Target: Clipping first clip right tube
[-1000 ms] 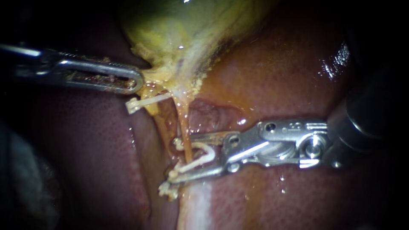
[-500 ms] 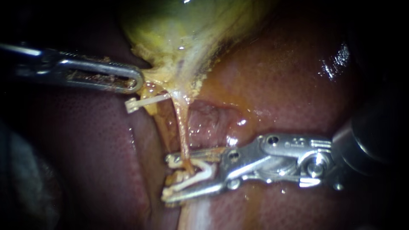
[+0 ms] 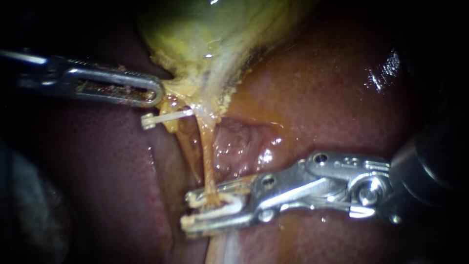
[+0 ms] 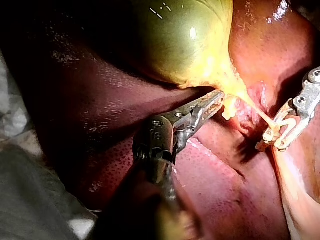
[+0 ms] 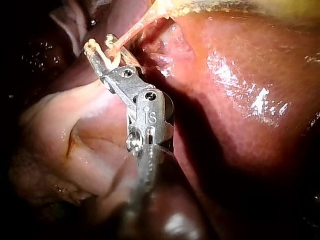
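My right tool (image 3: 189,211) clamps the clip (image 3: 223,206), half shut round the right tube (image 3: 208,159), mid scene | left tool (image 3: 157,93) pinches gallbladder (image 3: 195,44) | I fear a tug tears the thin tube, or the clip slips

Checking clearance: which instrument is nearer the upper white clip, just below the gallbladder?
Left. Left instrument grips the gallbladder just above the upper clip; right instrument holds a lower clip on the tube, farther down.
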Robot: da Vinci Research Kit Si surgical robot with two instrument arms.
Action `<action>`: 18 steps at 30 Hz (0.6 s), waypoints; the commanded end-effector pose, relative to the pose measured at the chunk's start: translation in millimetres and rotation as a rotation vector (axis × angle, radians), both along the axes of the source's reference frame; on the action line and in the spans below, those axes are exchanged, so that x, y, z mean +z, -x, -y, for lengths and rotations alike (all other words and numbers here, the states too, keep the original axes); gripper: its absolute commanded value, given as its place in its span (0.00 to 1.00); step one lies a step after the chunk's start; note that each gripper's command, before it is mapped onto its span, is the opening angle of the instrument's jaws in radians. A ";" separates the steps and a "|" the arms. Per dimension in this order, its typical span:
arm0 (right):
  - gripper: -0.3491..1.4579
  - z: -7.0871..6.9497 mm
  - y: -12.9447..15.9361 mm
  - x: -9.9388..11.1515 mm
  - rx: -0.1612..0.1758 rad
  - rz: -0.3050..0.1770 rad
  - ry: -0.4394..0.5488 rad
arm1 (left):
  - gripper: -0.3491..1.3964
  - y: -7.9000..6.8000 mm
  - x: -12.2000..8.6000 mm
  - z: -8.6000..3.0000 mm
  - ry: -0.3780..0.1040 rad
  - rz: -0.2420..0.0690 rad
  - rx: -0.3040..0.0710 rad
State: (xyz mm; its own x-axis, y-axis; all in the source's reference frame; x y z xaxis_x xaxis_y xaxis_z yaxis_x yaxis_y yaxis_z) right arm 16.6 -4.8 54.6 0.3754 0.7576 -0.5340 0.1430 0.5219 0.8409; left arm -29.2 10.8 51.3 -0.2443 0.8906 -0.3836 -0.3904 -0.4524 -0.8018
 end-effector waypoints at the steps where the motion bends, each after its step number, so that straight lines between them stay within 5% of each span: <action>1: 0.15 0.0 0.1 0.0 0.001 0.011 -0.023 | 0.00 0.0 0.0 0.0 0.000 0.000 0.000; 4: 0.00 0.0 0.4 -0.1 0.005 0.049 -0.109 | 0.00 0.0 0.0 -0.1 0.000 0.000 0.000; 18: 0.00 0.3 0.9 0.4 0.006 0.063 -0.138 | 0.00 0.0 0.2 -0.1 0.000 0.000 0.000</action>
State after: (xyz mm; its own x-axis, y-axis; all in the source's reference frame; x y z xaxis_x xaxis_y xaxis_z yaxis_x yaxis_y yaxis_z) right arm 15.7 -5.1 55.0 0.4010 0.8242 -0.3998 0.0850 0.4011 0.9121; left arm -29.2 10.9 51.5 -0.2448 0.8904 -0.3837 -0.3900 -0.4528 -0.8018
